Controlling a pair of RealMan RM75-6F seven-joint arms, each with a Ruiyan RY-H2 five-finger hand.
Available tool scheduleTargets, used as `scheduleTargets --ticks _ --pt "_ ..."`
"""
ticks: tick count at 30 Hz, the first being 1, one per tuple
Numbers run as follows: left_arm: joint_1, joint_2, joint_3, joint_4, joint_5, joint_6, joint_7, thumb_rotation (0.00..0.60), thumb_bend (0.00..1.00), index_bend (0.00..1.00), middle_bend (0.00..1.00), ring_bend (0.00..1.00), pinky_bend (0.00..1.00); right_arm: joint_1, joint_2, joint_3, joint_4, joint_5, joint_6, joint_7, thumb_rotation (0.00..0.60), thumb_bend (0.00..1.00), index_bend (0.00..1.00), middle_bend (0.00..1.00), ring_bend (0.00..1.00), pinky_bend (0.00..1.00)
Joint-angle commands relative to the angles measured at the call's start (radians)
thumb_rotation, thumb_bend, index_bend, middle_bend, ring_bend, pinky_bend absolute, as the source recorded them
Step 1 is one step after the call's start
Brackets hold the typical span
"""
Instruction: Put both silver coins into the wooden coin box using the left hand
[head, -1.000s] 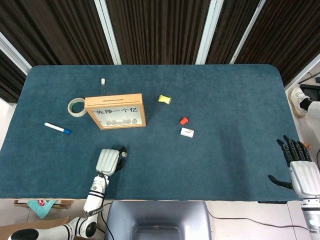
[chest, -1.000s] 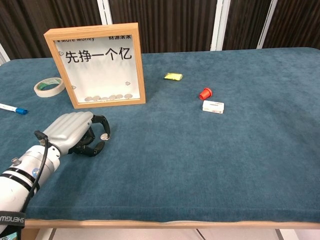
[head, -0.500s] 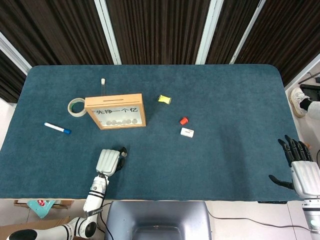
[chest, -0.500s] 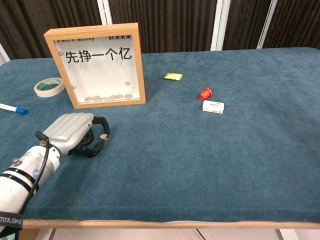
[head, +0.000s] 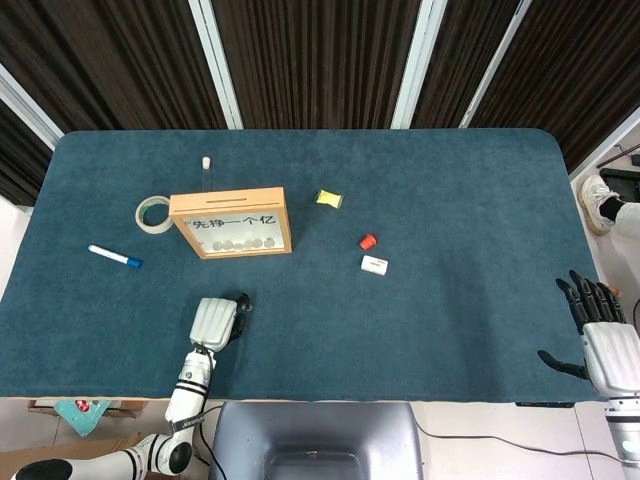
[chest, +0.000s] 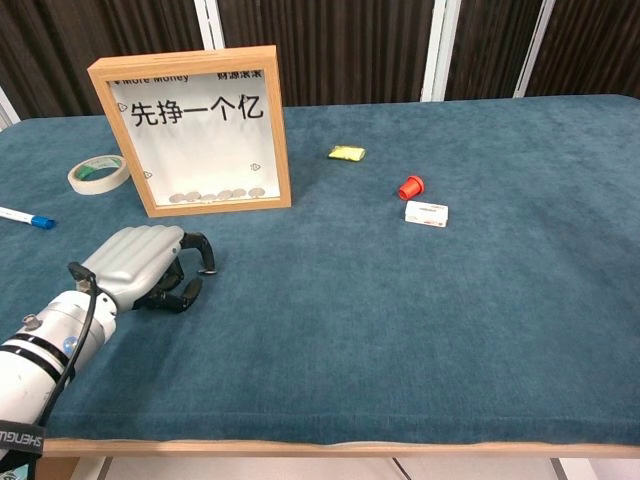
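Curling low in the lower left of the chest view, the left hand (chest: 140, 262) rests on the counter (chest: 420, 290), fingers (chest: 190, 290) clenched inward; whether they hold a silver coin I cannot tell. A coin shows at one fingertip. The wooden coin box (chest: 190, 130) stands upright just above it, coins lying along its bottom, so the drop into the slot looks still undone. The right hand (head: 600, 335) lies splayed and empty at lower right.

1. I see a wooden coin box (chest: 187, 128) with a pale, smooth front pane.
2. The table (chest: 420, 300) wears matt, napped blue cloth.
3. My left hand (chest: 140, 262) has a glossy grey plastic shell.
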Motion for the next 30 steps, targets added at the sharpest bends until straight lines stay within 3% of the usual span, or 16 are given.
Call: scheduleTargets --ticks 1,10,30 --pt "0.000 0.000 -0.001 0.000 0.000 0.001 0.000 0.600 0.39 0.44 1.00 1.00 1.00 0.000 0.000 0.000 0.000 0.000 0.000 0.000 0.600 0.17 0.00 0.00 0.00 0.00" --pt "-0.002 -0.008 -0.014 0.027 -0.005 -0.003 -0.009 0.600 0.39 0.52 1.00 1.00 1.00 0.000 0.002 -0.002 0.000 -0.003 -0.003 0.002 0.600 0.17 0.00 0.00 0.00 0.00" --pt "-0.002 -0.017 -0.021 0.063 0.021 0.017 -0.038 0.600 0.40 0.56 1.00 1.00 1.00 0.004 0.001 -0.007 -0.001 -0.009 -0.012 -0.001 0.600 0.17 0.00 0.00 0.00 0.00"
